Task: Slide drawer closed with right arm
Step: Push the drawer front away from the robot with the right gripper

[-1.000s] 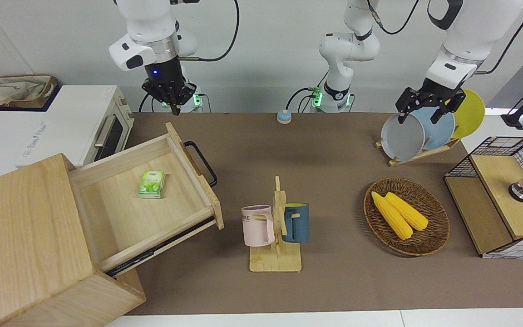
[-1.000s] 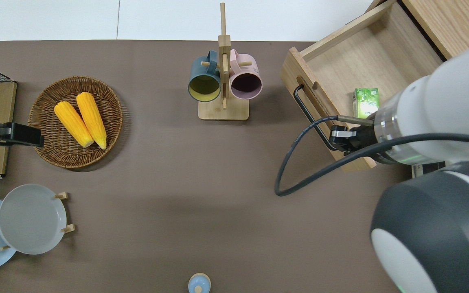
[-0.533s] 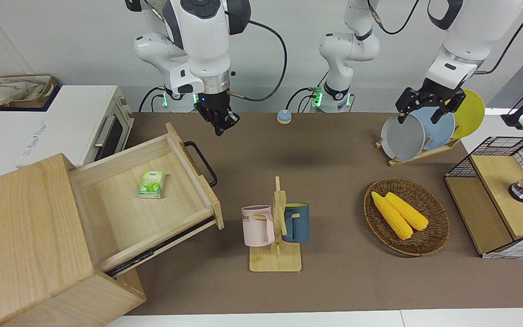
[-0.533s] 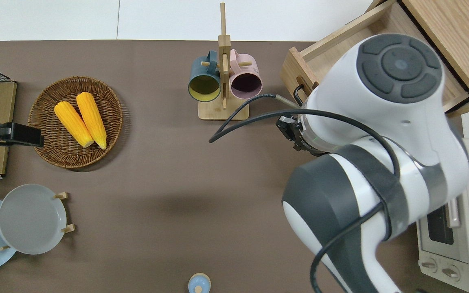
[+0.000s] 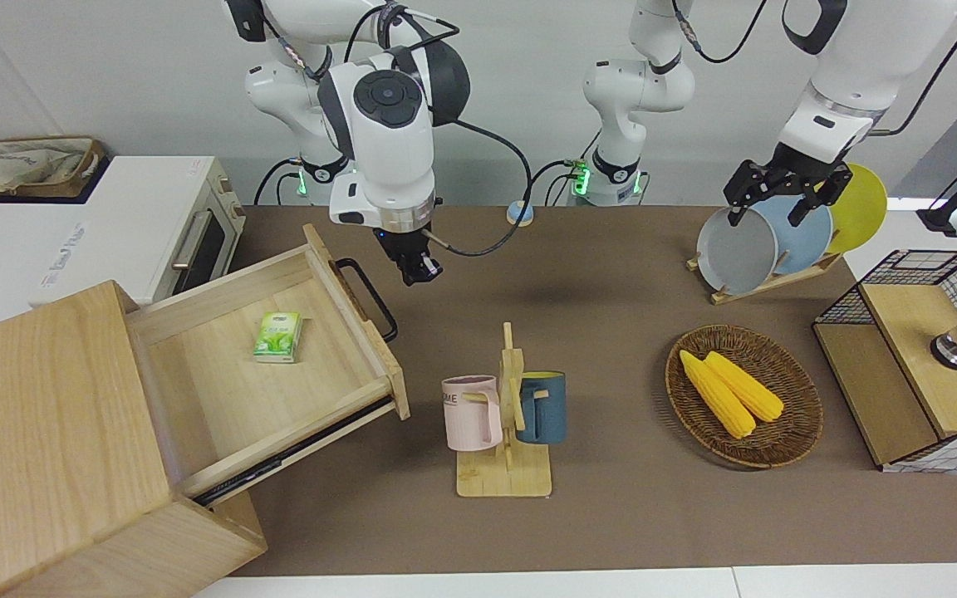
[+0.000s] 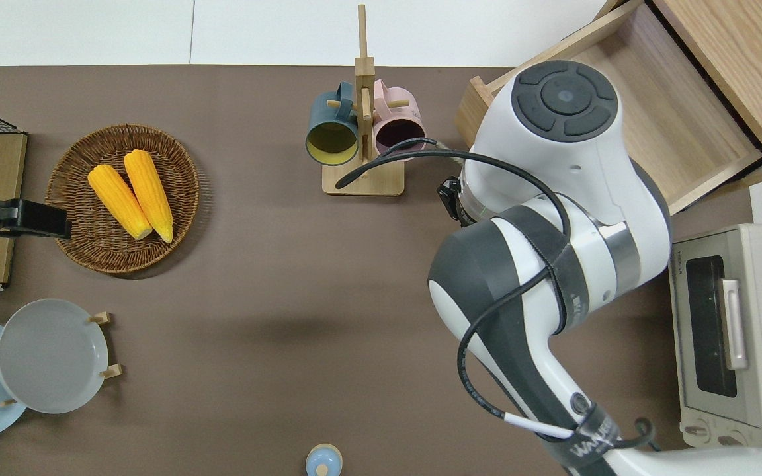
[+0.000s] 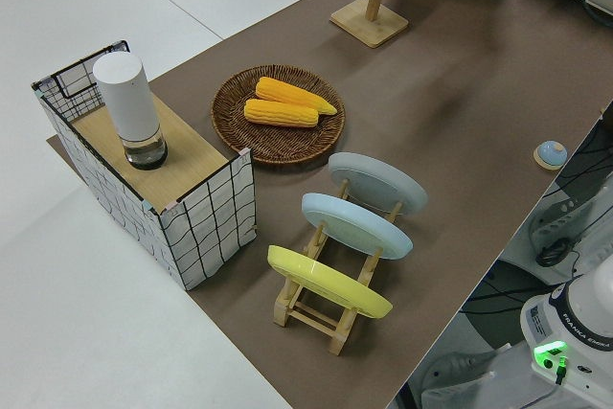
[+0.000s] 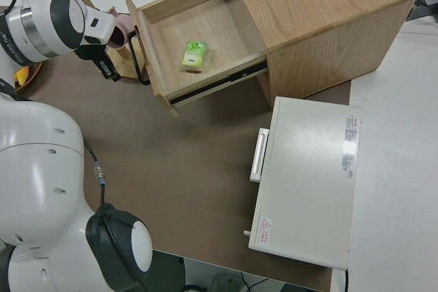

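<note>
The drawer [image 5: 279,374] stands pulled far out of the large pale-wood cabinet [image 5: 38,440]. Its black loop handle [image 5: 370,297] faces the middle of the table. A small green packet [image 5: 278,336] lies inside it, also seen in the right side view [image 8: 194,55]. My right gripper [image 5: 420,272] is shut and empty. It hangs well above the brown mat just beside the handle, toward the left arm's end, not touching it. It also shows in the right side view [image 8: 108,72]. In the overhead view the right arm [image 6: 553,165] hides the handle and the gripper. The left arm is parked.
A mug rack [image 5: 505,448] with a pink and a blue mug stands farther from the robots than the right gripper. A white toaster oven [image 5: 146,224] sits beside the cabinet. A corn basket [image 5: 786,432], a plate rack [image 5: 765,241], a wire-mesh box [image 5: 910,357] and a small blue bell [image 5: 519,213] are also here.
The right arm swung from over the drawer's near corner out toward the table's middle and came down, so its gripper now hangs beside the handle. The drawer has not moved.
</note>
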Tool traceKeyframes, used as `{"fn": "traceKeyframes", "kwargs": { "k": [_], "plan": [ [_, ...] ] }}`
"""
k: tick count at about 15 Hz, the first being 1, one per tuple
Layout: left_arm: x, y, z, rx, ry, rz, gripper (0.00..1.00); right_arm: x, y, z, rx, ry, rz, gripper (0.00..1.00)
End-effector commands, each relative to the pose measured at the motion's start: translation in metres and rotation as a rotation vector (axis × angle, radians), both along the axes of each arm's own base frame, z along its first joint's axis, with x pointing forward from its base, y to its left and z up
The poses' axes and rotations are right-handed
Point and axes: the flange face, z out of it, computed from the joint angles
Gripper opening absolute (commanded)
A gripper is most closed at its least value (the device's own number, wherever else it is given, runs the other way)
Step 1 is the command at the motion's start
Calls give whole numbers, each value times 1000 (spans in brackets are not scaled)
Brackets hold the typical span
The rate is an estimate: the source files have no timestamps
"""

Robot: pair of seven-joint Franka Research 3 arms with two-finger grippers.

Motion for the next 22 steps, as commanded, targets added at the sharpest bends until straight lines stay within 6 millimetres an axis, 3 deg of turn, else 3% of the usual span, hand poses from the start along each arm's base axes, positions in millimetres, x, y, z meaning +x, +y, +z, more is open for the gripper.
{"fn": "traceKeyframes", "kwargs": {
  "k": [1,5,14,22],
  "plan": [
    [4,0,2,14,-8,-8,998,9,-8,-13,18,4,-65,0],
    [4,0,2,14,-8,-8,995,20,-19,-29,25,-12,-107,0],
    [4,0,2,14,-8,-8,995,44,-57,-29,79,-63,-145,0],
    [4,0,2,16,-8,-8,995,64,-109,-27,95,-107,-131,0]
  ]
}}
